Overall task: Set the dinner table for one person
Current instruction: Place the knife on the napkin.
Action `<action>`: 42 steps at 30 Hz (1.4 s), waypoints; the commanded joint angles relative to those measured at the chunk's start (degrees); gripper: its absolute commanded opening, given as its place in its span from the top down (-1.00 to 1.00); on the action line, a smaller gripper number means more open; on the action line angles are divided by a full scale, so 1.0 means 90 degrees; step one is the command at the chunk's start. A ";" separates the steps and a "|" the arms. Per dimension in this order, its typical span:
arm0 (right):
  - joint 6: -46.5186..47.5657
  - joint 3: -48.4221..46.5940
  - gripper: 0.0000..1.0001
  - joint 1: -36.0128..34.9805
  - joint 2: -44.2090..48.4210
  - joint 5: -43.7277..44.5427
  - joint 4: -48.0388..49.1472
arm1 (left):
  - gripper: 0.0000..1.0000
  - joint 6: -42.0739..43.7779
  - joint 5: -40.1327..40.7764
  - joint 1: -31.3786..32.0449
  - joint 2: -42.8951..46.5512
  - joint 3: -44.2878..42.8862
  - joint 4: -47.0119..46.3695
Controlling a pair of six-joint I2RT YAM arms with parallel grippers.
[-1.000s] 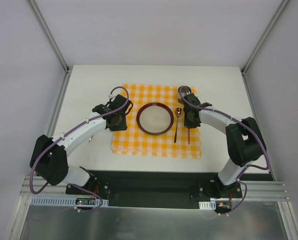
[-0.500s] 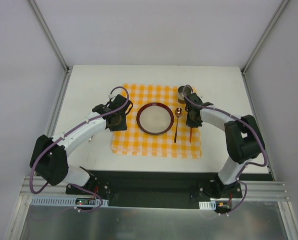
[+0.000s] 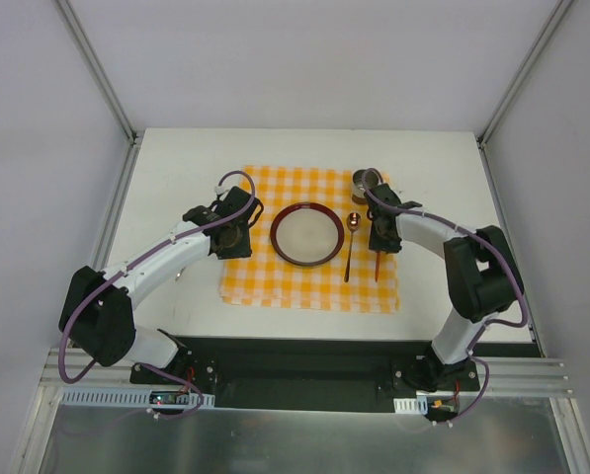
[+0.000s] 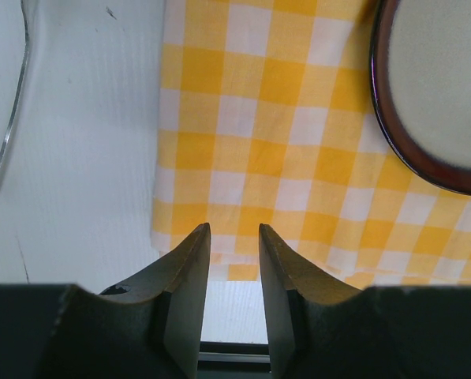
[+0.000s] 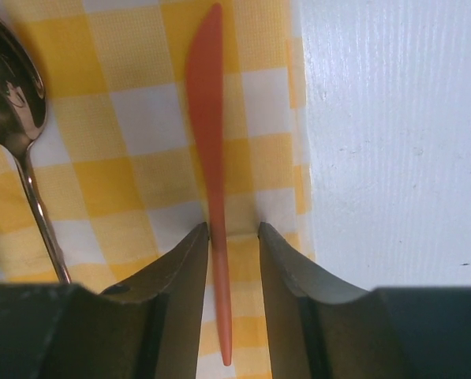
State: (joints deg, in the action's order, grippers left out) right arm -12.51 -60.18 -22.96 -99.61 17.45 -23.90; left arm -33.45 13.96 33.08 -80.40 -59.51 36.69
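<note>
The white dinner table (image 3: 176, 178) carries an orange-and-white checkered mat (image 3: 275, 286) with a dark-rimmed plate (image 3: 305, 234) at its middle. A metal spoon (image 3: 351, 247) lies right of the plate, and an orange knife (image 3: 377, 269) lies right of the spoon. My right gripper (image 3: 379, 240) is down on the mat. In the right wrist view it (image 5: 233, 233) is open and straddles the knife (image 5: 207, 118), which rests against the left finger. My left gripper (image 3: 233, 237) is open and empty over the mat's left edge (image 4: 233, 237). A fork (image 4: 10, 118) lies on the bare table left of the mat.
A metal cup (image 3: 365, 181) stands at the mat's far right corner, just behind my right gripper. The spoon (image 5: 14, 87) lies close to the left of the right fingers. White walls and metal frame posts enclose the table.
My right gripper has shifted slightly toward the far side along the knife and is still moving. The left arm, plate, spoon and cup have not moved.
</note>
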 commanded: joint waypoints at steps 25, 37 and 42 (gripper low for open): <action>-0.0309 0.0272 0.77 -0.0212 0.1254 0.0590 -0.0606 | 0.39 0.0006 0.0002 0.0074 0.0291 0.0040 0.0103; 0.0082 -0.0978 0.47 -0.0115 -0.0074 0.0229 -0.0918 | 0.38 0.0045 0.0119 0.0074 0.0388 0.0118 0.0123; 0.0082 -0.1067 0.46 -0.0017 -0.0250 0.0083 -0.0870 | 0.37 0.0045 0.0158 0.0074 0.0476 0.0166 0.0123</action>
State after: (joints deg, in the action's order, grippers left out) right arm -12.43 -67.70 -24.03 -101.08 19.55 -30.33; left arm -33.45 14.02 33.08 -78.32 -58.57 36.69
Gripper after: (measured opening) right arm 0.265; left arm 0.309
